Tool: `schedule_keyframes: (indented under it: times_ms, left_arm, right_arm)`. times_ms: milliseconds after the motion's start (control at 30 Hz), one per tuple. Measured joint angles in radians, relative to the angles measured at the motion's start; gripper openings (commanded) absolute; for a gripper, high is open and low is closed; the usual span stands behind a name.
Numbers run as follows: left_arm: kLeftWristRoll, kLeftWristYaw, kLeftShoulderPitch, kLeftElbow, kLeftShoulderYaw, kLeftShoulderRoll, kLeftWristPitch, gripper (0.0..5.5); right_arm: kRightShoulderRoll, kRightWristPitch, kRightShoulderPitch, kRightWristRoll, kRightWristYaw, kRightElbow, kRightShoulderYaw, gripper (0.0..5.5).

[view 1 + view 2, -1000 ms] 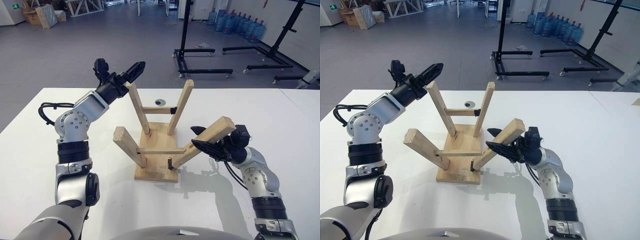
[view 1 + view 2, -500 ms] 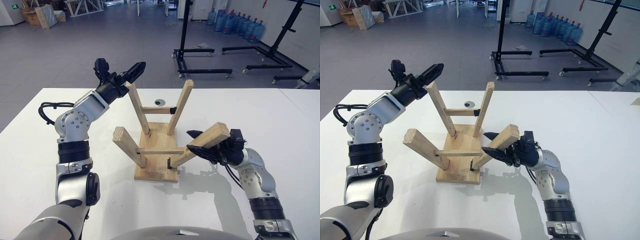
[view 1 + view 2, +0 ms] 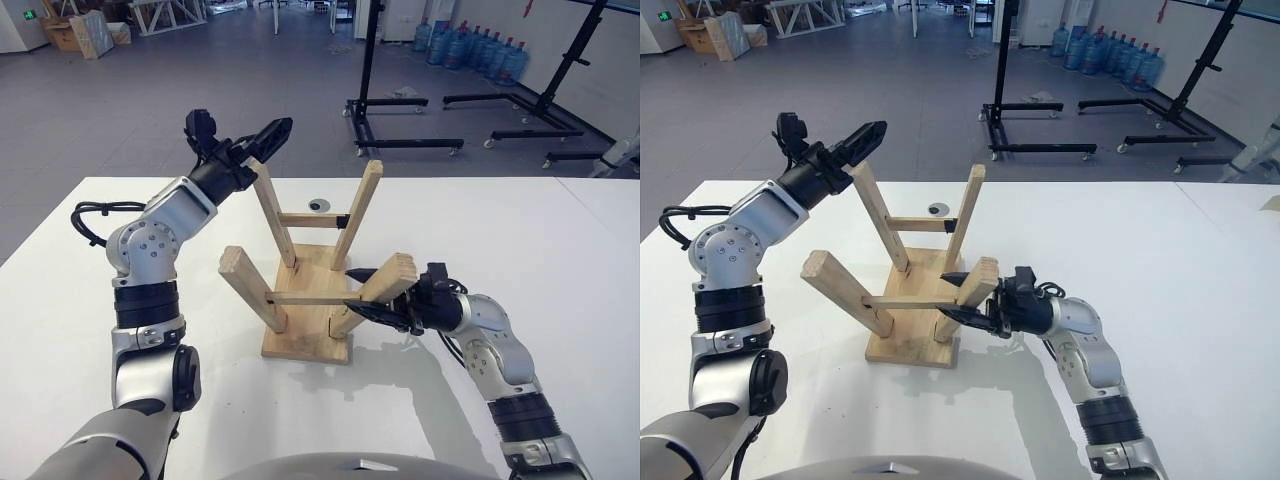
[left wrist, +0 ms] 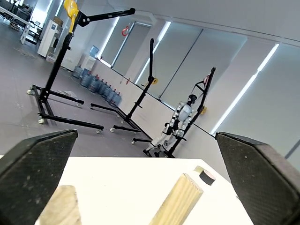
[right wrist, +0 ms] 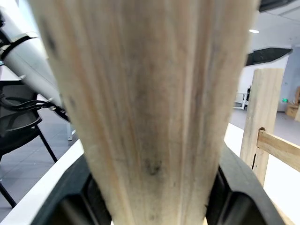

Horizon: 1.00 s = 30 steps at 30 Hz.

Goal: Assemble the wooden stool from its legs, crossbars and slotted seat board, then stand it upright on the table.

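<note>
The stool lies upside down, its seat board (image 3: 300, 345) flat on the white table (image 3: 560, 260). Two back legs (image 3: 275, 215) (image 3: 360, 210) stand up, joined by a crossbar (image 3: 312, 219). A front left leg (image 3: 245, 285) leans outward and carries a thin crossbar (image 3: 310, 298). My right gripper (image 3: 372, 295) is shut on the front right leg (image 5: 150, 93), which slants down to the board's right corner. My left gripper (image 3: 268, 140) hovers open at the top of the back left leg, its fingers (image 4: 33, 164) spread wide and not touching it.
A small round hole (image 3: 320, 204) sits in the table behind the stool. Bare tabletop extends to both sides and in front. Black wheeled stands (image 3: 400, 120) and water bottles (image 3: 480, 45) are on the floor beyond the far edge.
My right gripper has swung the front right leg left, toward the stool, into a lower, shorter slant. The board and front left leg have slid slightly left. The left arm has barely moved.
</note>
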<state>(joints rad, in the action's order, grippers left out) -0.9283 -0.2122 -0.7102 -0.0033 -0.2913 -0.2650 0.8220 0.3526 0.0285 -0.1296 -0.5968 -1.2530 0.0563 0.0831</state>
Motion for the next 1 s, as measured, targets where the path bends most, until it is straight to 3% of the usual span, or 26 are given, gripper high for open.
schedule_keyframes:
  times_ms: [300,433,500,633,767,833,1000]
  left_arm:
    - [0.093,0.083,-0.170,-0.009,-0.047,-0.089,-0.039,5.40]
    - [-0.119,0.280,-0.342,-0.094,-0.110,-0.025,0.092,5.40]
    - [-0.207,0.356,-0.335,-0.164,-0.091,0.009,0.174,5.40]
    - [-0.017,0.253,-0.197,-0.385,0.160,-0.207,0.232,5.40]
    - [0.353,0.055,0.033,-0.549,0.461,-0.503,0.054,5.40]
    - [0.524,0.001,0.128,-0.581,0.570,-0.574,-0.070,5.40]
    - [0.748,-0.024,0.231,-0.595,0.640,-0.576,-0.200,5.40]
  right_arm:
    - [-0.035,0.035,-0.054,0.079,0.161,0.011,0.034,2.06]
    - [-0.087,0.031,-0.141,0.162,0.255,-0.052,0.059,2.06]
    - [-0.113,0.018,-0.179,0.188,0.287,-0.094,0.068,2.06]
    - [-0.148,0.002,-0.216,0.205,0.322,-0.152,0.068,2.06]
    - [-0.160,-0.015,-0.217,0.209,0.334,-0.168,0.068,2.06]
    - [-0.164,-0.022,-0.217,0.217,0.340,-0.174,0.067,2.06]
    - [-0.170,-0.026,-0.221,0.226,0.342,-0.185,0.067,2.06]
